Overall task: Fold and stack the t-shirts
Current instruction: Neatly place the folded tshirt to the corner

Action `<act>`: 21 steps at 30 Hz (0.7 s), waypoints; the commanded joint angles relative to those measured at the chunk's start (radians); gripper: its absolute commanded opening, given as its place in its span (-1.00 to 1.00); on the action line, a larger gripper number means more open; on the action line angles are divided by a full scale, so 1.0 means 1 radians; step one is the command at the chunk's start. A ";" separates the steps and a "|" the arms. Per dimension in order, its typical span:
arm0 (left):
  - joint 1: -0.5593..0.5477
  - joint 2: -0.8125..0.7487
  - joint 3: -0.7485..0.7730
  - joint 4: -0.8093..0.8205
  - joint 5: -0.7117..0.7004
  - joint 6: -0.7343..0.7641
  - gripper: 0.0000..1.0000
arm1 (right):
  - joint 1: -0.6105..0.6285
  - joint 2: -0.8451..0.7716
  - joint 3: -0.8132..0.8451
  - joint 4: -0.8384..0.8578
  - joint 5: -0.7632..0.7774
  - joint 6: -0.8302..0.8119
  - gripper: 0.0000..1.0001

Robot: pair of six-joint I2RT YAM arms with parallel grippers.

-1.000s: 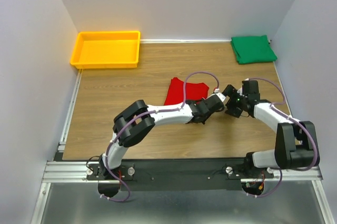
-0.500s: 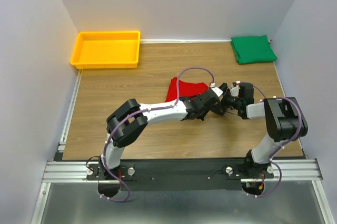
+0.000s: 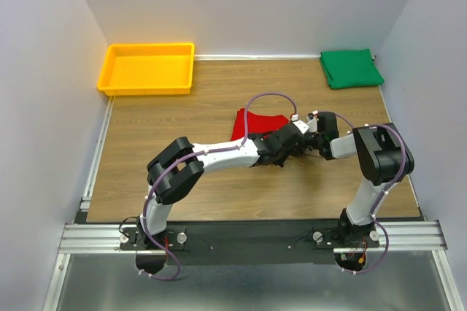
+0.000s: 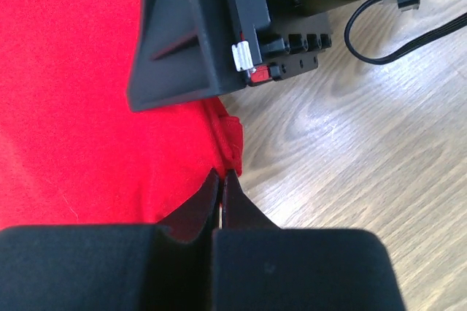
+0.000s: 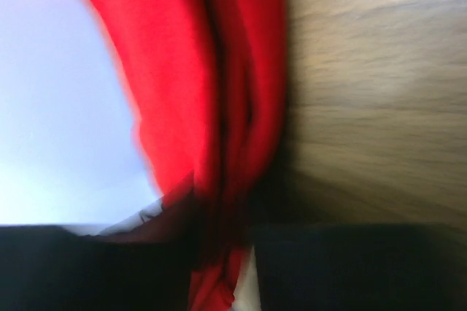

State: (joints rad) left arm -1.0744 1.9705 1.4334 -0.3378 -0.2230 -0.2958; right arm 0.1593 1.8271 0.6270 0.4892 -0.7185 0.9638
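The red t-shirt [image 3: 252, 123] lies mid-table, its right part hidden under my left arm. In the left wrist view my left gripper [image 4: 221, 174] is shut, its tips pinching the hem at the shirt's [image 4: 73, 106] right edge just above the wood. My right gripper [image 3: 311, 141] meets the left gripper [image 3: 300, 140] at that same edge. The blurred right wrist view shows a bunched fold of the red cloth [image 5: 233, 70] running between the right gripper's [image 5: 226, 216] jaws, which are closed around it. The green t-shirt [image 3: 352, 68] sits folded at the back right corner.
A yellow tray [image 3: 148, 68] stands at the back left corner. Grey walls close in the table on the left, back and right. The right gripper's black body [image 4: 219, 19] hangs right above the red hem, its cable [image 4: 394, 26] trailing over the wood.
My right gripper swung left to the red t-shirt's right edge and closed from wide open onto the cloth. The left arm shifted slightly and stayed shut.
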 commanded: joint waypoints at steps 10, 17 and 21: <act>0.109 -0.150 0.047 -0.043 0.096 0.032 -0.49 | 0.006 -0.060 0.278 -0.630 0.303 -0.490 -0.99; 0.398 -0.366 -0.039 -0.032 0.100 0.136 -0.08 | 0.006 -0.011 0.482 -0.831 0.579 -0.695 -0.99; 0.579 -0.490 -0.157 0.019 0.100 0.123 0.00 | 0.006 0.061 0.626 -0.888 0.714 -0.787 -0.99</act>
State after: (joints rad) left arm -0.5953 1.5749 1.3685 -0.3424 -0.1219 -0.1967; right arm 0.1684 1.8244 1.1461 -0.2939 -0.2123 0.3180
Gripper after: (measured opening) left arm 0.473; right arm 0.025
